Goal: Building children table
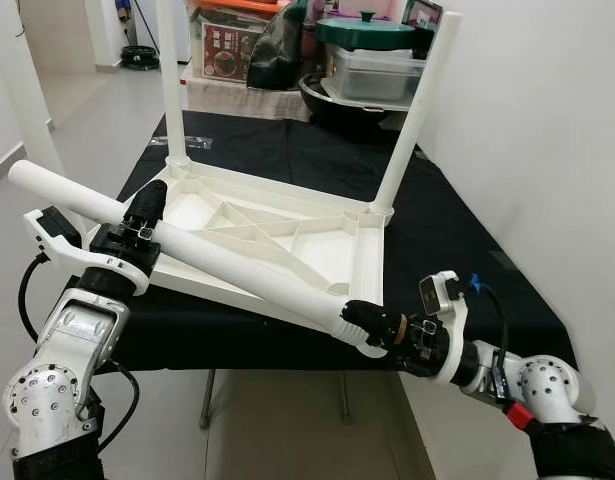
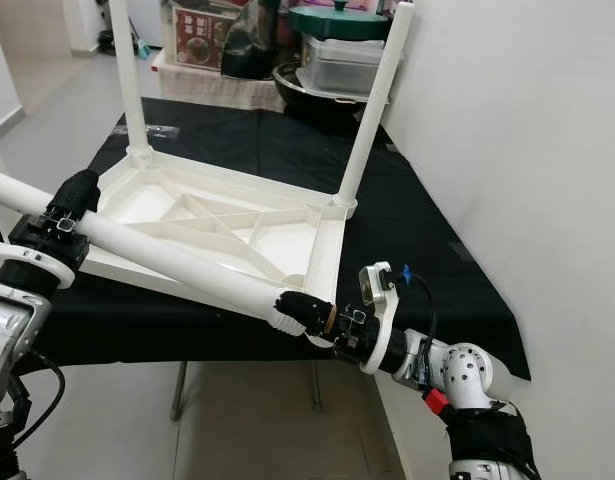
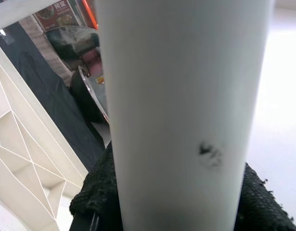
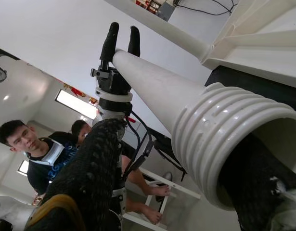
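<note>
Currently: black-draped table (image 1: 457, 250) carries the white tabletop (image 1: 327, 255), flipped underside up, ribs showing. Three white legs already stand in its corners: far-left leg (image 1: 168, 80), far-right leg (image 1: 419, 110), near-left leg.

Fourth leg, loose leg (image 1: 237, 268), lies diagonally across the near side of the tabletop, held at both ends. Threaded end is near the tabletop's near-right corner, just off the table edge; plain end sticks out past the robot's left side.

Left gripper (image 1: 147, 210) is clamped around the loose leg toward the plain end, fingers wrapped on either side of the tube. Right gripper (image 1: 372, 325) grips the threaded end, one finger inside the hollow bore, the other outside on the ribbing.

Clutter behind: green-lidded pot (image 1: 365, 30) and clear plastic container (image 1: 377, 72).

Right wrist view: two people (image 4: 46, 149) sitting in the background.
</note>
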